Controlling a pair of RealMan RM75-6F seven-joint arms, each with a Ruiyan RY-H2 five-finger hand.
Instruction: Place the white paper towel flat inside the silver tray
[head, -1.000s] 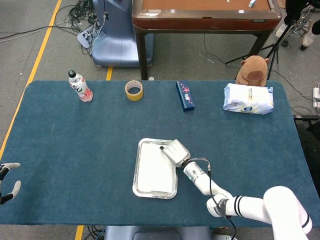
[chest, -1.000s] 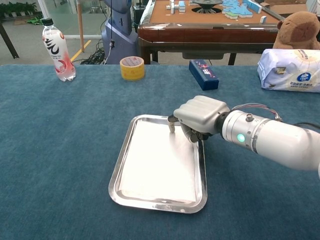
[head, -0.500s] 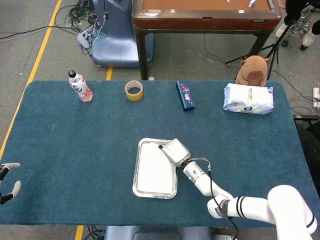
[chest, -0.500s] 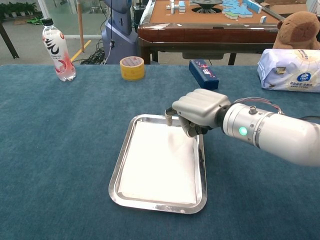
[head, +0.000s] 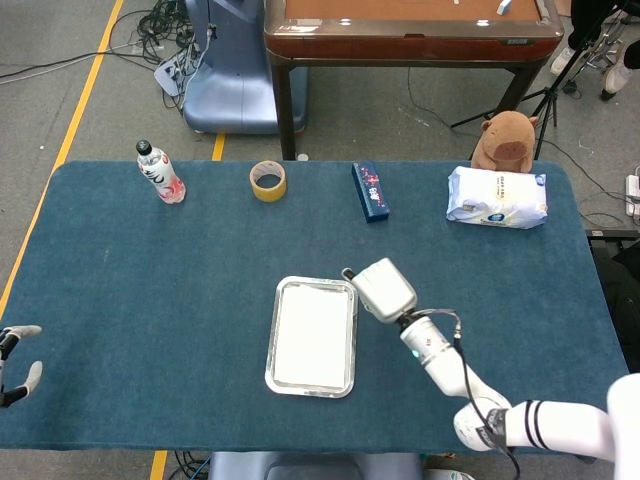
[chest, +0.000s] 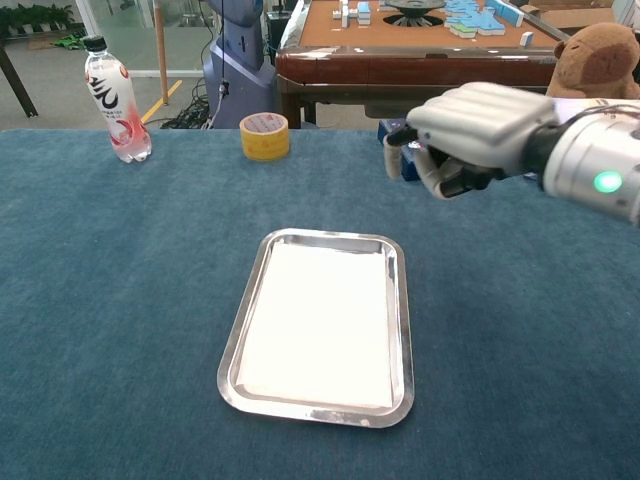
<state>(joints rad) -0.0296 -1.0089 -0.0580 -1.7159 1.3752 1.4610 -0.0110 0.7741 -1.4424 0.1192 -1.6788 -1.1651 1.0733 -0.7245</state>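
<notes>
The white paper towel lies flat inside the silver tray and covers most of its floor. My right hand hangs in the air above the cloth, beyond the tray's far right corner. Its fingers are curled in and hold nothing, and it touches neither the tray nor the towel. My left hand shows only at the left edge of the head view, near the table's front left corner, with its fingers apart and nothing in them.
Along the far side of the blue table stand a water bottle, a yellow tape roll, a blue box, a white tissue pack and a brown plush.
My right hand has lifted off the tray's far right corner and moved up and away to the right. The towel stays flat in the tray. The left hand has not moved.
</notes>
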